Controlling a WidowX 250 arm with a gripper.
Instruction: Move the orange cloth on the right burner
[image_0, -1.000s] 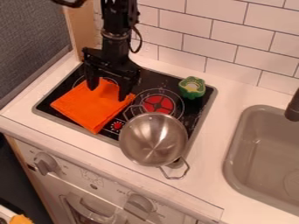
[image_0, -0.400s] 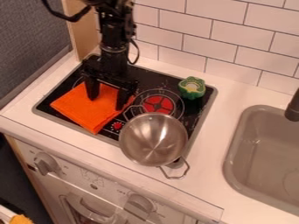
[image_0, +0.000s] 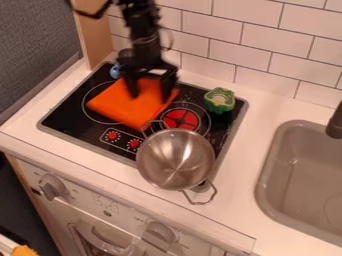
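Spread, with its two fingers well apart, the claw (image_0: 150, 98) hangs at the upper right part of the orange cloth (image_0: 127, 106); whether the tips press on the fabric I cannot tell. Most of the cloth lies to the claw's lower left in the view, over the left burner (image_0: 85, 104) and beside the red right burner (image_0: 180, 119). Its outline is nearly square, so no long axis settles the approach. What matters is the burner: it lies down and to the right of the claw, with the cloth's right side just beside it. A short sideways drag looks enough — though the metal pot (image_0: 175, 160), its handle close to the cloth's lower corner, could snag it. Beyond the burner, a green piece (image_0: 219, 100) sits on the black stove (image_0: 63, 116); farther right come the white counter (image_0: 242, 167) and grey sink (image_0: 304, 170), with a tiled wall (image_0: 250, 37) behind.
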